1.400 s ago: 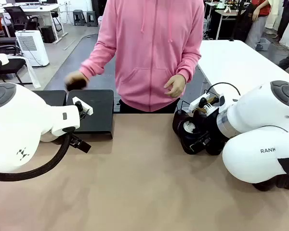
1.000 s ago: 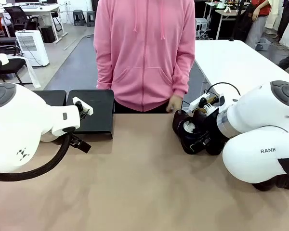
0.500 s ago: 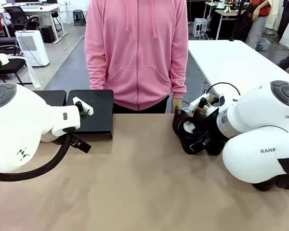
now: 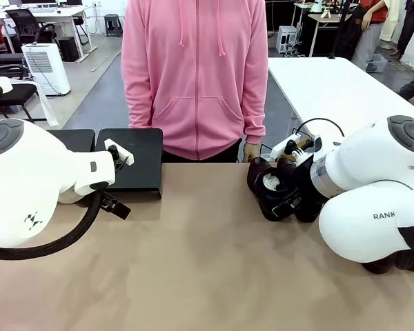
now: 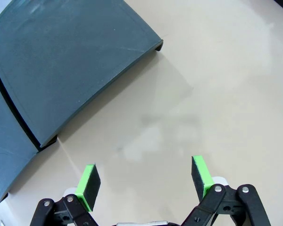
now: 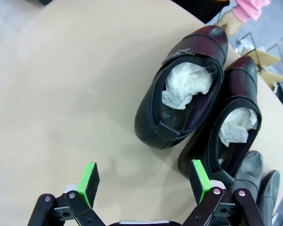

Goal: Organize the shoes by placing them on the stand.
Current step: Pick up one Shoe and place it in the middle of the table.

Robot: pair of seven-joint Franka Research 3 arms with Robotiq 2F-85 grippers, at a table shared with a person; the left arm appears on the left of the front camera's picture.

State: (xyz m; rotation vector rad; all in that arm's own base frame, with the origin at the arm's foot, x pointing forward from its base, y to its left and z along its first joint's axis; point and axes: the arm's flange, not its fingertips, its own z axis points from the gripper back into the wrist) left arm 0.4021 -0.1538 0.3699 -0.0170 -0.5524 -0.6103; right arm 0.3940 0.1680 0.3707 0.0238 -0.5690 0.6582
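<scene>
Since the person's hand (image 4: 251,151) has pulled back to the far edge, shoes (image 6: 184,101) sit bunched by R gripper (image 6: 144,181), none on stand (image 4: 134,165) near L gripper (image 5: 144,181), both jaws wide open, empty, so pick looks clear to start.

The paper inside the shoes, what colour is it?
The paper is white and crumpled; the right wrist view shows it best.

left gripper (image 5: 145,175): fingers spread, empty | right gripper (image 6: 143,177): fingers spread, empty
</scene>
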